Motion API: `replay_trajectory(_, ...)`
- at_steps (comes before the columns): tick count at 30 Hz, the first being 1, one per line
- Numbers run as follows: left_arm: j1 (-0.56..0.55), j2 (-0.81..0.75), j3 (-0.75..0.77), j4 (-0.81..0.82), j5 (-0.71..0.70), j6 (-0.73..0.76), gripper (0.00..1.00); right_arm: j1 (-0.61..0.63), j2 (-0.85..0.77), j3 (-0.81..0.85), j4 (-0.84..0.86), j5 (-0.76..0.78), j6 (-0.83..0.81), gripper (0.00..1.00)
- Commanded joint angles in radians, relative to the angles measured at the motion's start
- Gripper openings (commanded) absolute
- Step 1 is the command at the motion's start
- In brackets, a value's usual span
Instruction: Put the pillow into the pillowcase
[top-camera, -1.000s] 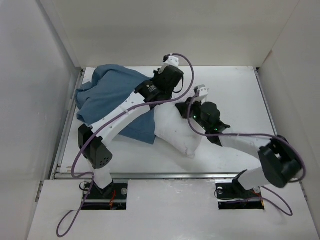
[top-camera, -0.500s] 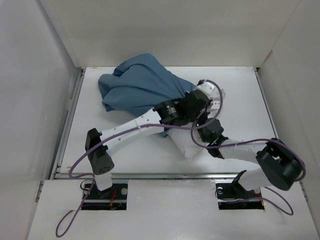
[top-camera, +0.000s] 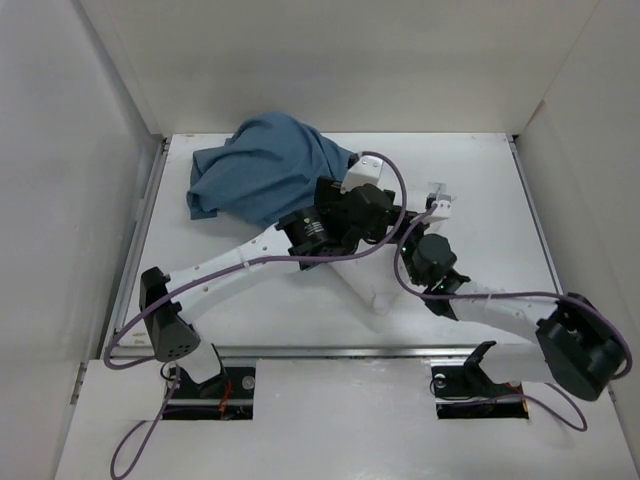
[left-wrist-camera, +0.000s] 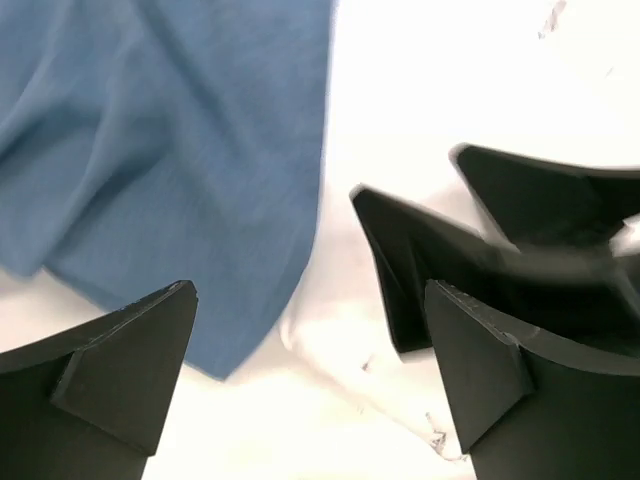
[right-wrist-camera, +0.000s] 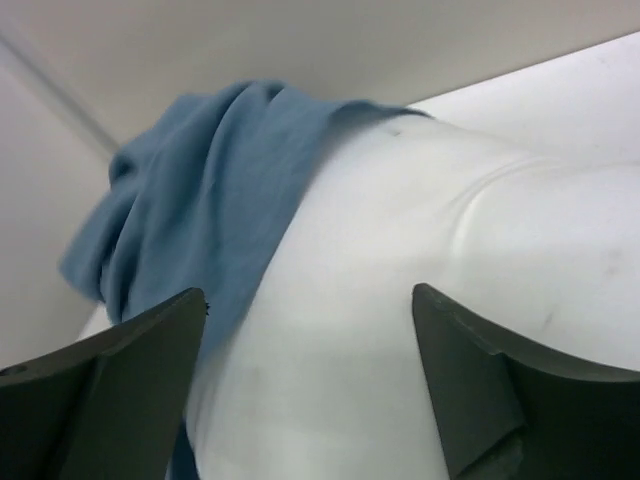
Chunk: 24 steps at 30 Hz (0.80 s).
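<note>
The slate-blue pillowcase (top-camera: 265, 178) lies bunched at the back left of the table, and its near edge drapes over one end of the pillow. In the top view only a white strip and a near corner of the pillow (top-camera: 365, 282) show beneath the two arms. My left gripper (top-camera: 372, 218) hovers open over the pillowcase's edge (left-wrist-camera: 180, 170) and a pillow corner (left-wrist-camera: 350, 340), holding nothing. My right gripper (top-camera: 420, 245) is open just beside it, its fingers straddling the plump pillow (right-wrist-camera: 400, 300). The pillowcase (right-wrist-camera: 200, 200) hangs over the pillow's left side there.
White walls enclose the table (top-camera: 480, 190) on the left, back and right. The right gripper's black fingers (left-wrist-camera: 420, 270) sit close in front of my left gripper. A metal rail (top-camera: 330, 350) runs along the table's near edge.
Both grippers have gone from shut to open, letting the fabric go. The pillowcase went from spread at the left to bunched over the pillow's end, and the left arm drew back slightly.
</note>
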<state>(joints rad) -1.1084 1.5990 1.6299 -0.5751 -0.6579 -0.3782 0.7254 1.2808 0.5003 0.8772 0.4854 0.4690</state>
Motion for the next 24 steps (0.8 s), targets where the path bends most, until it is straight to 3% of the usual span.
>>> replay_trajectory(1, -0.022, -0.036, 0.021, -0.106, -0.047, -0.157, 1.00, 0.023, -0.139, 0.058, -0.224, -0.103, -0.096, 0.91)
replay_trajectory(2, -0.022, -0.051, 0.002, -0.115, -0.066, -0.172, 1.00, 0.023, -0.165, 0.070, -0.291, -0.103, -0.116, 1.00)
replay_trajectory(5, -0.022, -0.131, -0.085, -0.140, -0.097, -0.266, 1.00, 0.023, -0.228, 0.132, -0.528, -0.122, -0.226, 1.00)
replay_trajectory(10, -0.022, -0.266, -0.244, -0.161, -0.097, -0.401, 1.00, 0.032, -0.175, 0.250, -0.823, -0.327, -0.421, 1.00)
replay_trajectory(16, -0.013, -0.376, -0.415, -0.232, -0.074, -0.597, 1.00, 0.043, 0.018, 0.392, -0.940, -0.361, -0.460, 1.00)
replay_trajectory(20, -0.002, -0.389, -0.560, -0.188, -0.005, -0.666, 1.00, 0.043, 0.164, 0.422, -0.908, -0.326, -0.460, 1.00)
replay_trajectory(23, 0.007, -0.354, -0.639, -0.111, 0.024, -0.669, 1.00, 0.043, 0.262, 0.486, -0.934, -0.254, -0.438, 0.89)
replay_trajectory(24, 0.018, -0.340, -0.651, -0.094, 0.035, -0.669, 1.00, 0.043, 0.273, 0.501, -0.934, -0.233, -0.438, 0.79)
